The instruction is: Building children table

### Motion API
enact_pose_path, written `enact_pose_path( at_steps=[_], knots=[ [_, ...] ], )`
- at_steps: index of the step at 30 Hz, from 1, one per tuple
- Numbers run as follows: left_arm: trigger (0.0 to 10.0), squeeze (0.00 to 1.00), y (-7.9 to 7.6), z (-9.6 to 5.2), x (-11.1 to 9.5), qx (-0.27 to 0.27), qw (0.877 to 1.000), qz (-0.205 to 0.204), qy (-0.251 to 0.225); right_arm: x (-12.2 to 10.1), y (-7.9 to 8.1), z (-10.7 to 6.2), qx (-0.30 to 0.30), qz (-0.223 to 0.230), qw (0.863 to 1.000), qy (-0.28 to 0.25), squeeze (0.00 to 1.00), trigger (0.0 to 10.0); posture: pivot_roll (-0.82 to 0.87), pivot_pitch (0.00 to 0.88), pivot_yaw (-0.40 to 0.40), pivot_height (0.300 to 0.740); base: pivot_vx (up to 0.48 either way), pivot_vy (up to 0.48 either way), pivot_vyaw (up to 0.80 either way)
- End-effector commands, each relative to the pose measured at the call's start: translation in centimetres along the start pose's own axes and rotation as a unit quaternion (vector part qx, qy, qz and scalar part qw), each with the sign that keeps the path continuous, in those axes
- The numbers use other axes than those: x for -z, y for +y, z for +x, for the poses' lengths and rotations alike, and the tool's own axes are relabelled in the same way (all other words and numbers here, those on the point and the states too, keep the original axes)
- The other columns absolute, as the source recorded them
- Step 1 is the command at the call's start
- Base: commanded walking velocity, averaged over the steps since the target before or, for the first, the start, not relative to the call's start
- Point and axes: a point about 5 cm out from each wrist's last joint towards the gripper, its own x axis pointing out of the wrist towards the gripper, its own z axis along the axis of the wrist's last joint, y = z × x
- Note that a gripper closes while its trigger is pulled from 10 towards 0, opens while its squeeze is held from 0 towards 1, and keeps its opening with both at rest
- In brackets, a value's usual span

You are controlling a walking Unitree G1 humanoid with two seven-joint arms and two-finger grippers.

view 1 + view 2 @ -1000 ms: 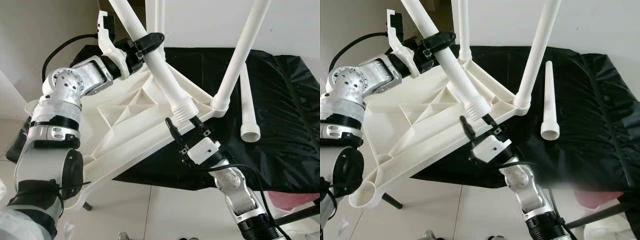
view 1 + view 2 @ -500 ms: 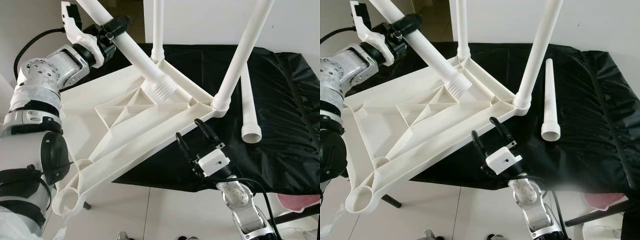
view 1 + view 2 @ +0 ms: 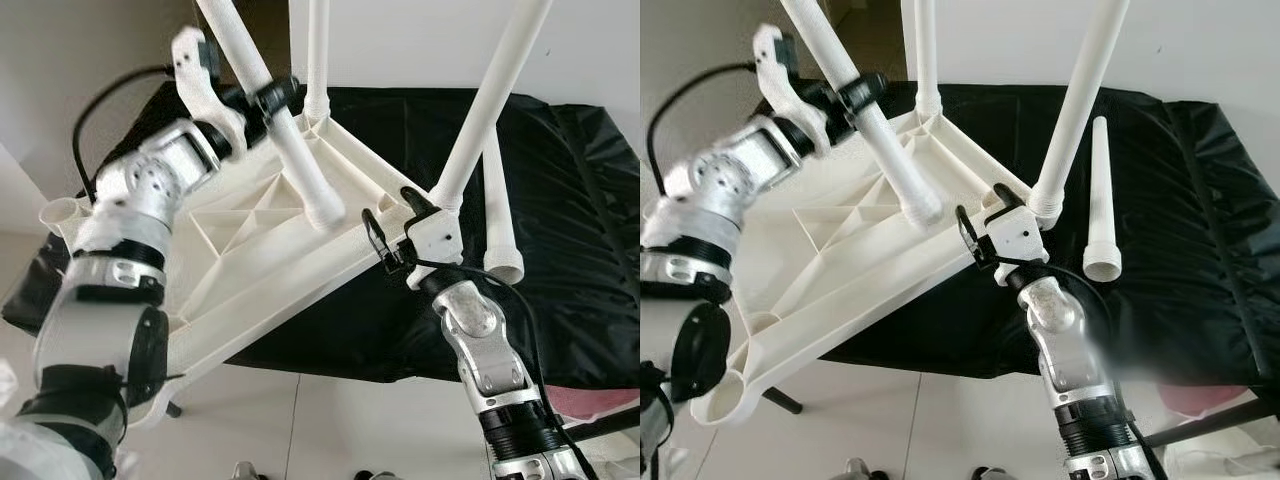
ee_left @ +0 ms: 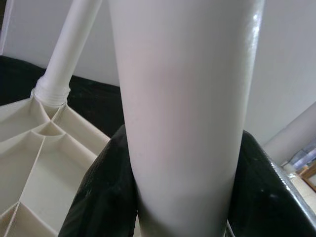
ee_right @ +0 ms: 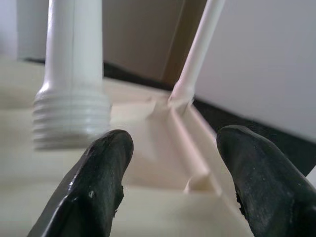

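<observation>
The left gripper (image 3: 268,100) is clenched around a long white plastic table leg (image 3: 290,150), its black fingers (image 4: 106,197) wrapped on either side of the tube partway up. The leg slants down from the gripper, and its ribbed threaded end (image 5: 71,118) hangs just above the upturned white plastic tabletop (image 3: 250,250), a ribbed frame resting on a black cloth-covered surface (image 3: 570,250).

The right gripper (image 3: 390,228) is released, its two black fingers (image 5: 101,182) spread apart at the tabletop's near edge. That edge lies between and just ahead of them, with the threaded end of the held leg close beyond.

Two more white legs (image 3: 490,100) stand upright in the tabletop's far corner sockets. A fourth white leg (image 3: 1101,200) lies loose on the black cloth, beside the tabletop to the right.
</observation>
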Motion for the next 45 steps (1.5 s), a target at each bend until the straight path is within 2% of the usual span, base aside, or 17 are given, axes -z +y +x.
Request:
enact_pose_path(
  at_steps=[1, 4, 6, 7, 8, 10, 15, 17, 19, 21, 28, 33, 38, 45],
  knots=[
    [10.0, 0.00, -1.5, 0.2, 0.0, 0.071, 0.997, 0.028, -0.015, -0.5, 1.1, 0.6, -0.042, 0.020, 0.999, 0.002, 0.00, 10.0, -0.02, 0.092, 0.059, 0.740, 0.000, 0.000, 0.00],
    [10.0, 0.00, -2.0, 0.3, 0.3, 0.055, 0.995, 0.073, -0.037, -1.2, 1.9, 0.9, -0.066, 0.032, 0.997, 0.006, 0.00, 10.0, -0.02, 0.085, 0.057, 0.740, 0.000, 0.000, 0.00],
    [10.0, 0.00, -2.1, 0.3, 0.4, 0.052, 0.995, 0.080, -0.041, -1.3, 2.0, 1.0, -0.071, 0.037, 0.997, 0.010, 0.00, 10.0, -0.02, 0.085, 0.057, 0.740, 0.000, 0.000, 0.00],
    [10.0, 0.00, -2.4, 0.3, 0.5, 0.050, 0.993, 0.096, -0.044, -1.6, 2.2, 0.9, -0.077, 0.059, 0.995, 0.011, 0.00, 10.0, -0.02, 0.083, 0.052, 0.740, 0.000, 0.000, 0.00],
    [10.0, 0.00, -2.4, 0.3, 0.5, 0.050, 0.993, 0.096, -0.044, -1.6, 2.2, 0.9, -0.077, 0.059, 0.995, 0.011, 0.00, 10.0, -0.02, 0.083, 0.052, 0.740, 0.000, 0.000, 0.00],
    [10.0, 0.00, -2.9, 0.3, 0.8, 0.050, 0.990, 0.122, -0.046, -2.0, 2.4, 0.9, -0.083, 0.080, 0.993, 0.011, 0.00, 10.0, -0.02, 0.083, 0.052, 0.740, 0.000, 0.000, 0.00],
    [10.0, 0.00, -3.2, 0.2, 0.9, 0.053, 0.989, 0.131, -0.047, -2.1, 2.4, 0.9, -0.082, 0.084, 0.993, 0.013, 0.00, 10.0, -0.02, 0.079, 0.049, 0.740, 0.000, 0.000, 0.00],
    [10.0, 0.00, -4.4, 0.3, 1.3, 0.064, 0.983, 0.161, -0.057, -2.3, 2.0, 1.3, -0.060, 0.092, 0.994, 0.024, 0.00, 10.0, -0.02, 0.078, 0.040, 0.740, 0.000, 0.000, 0.00],
    [10.0, 0.00, -4.4, 0.3, 1.3, 0.064, 0.983, 0.161, -0.057, -2.3, 2.0, 1.3, -0.060, 0.092, 0.994, 0.024, 0.00, 10.0, -0.02, 0.078, 0.040, 0.740, 0.000, 0.000, 0.00],
    [10.0, 0.00, -5.7, 0.3, 2.0, 0.071, 0.979, 0.178, -0.063, -2.5, 1.7, 1.9, -0.041, 0.097, 0.994, 0.034, 0.00, 10.0, -0.02, 0.078, 0.034, 0.740, 0.000, 0.000, 0.00],
    [10.0, 0.00, -6.1, 0.3, 2.3, 0.074, 0.978, 0.182, -0.065, -2.6, 1.7, 2.1, -0.036, 0.097, 0.994, 0.038, 0.00, 10.0, -0.02, 0.078, 0.034, 0.740, 0.000, 0.000, 0.00],
    [10.0, 0.00, -8.1, 0.7, 3.9, 0.087, 0.975, 0.193, -0.069, -2.8, 2.5, 4.0, -0.021, 0.116, 0.992, 0.054, 0.00, 10.0, 0.00, 0.071, 0.025, 0.740, 0.000, 0.000, 0.00],
    [10.0, 0.00, -8.9, 0.6, 4.4, 0.097, 0.974, 0.192, -0.066, -3.0, 2.5, 4.9, -0.006, 0.124, 0.991, 0.059, 0.00, 10.0, 0.00, 0.071, 0.023, 0.740, 0.000, 0.000, 0.00],
    [10.0, 0.00, -9.5, 0.5, 4.8, 0.097, 0.974, 0.194, -0.068, -3.0, 2.7, 5.3, 0.001, 0.128, 0.989, 0.071, 0.00, 10.0, 0.01, 0.070, 0.020, 0.740, 0.000, 0.000, 0.00]
  ],
)
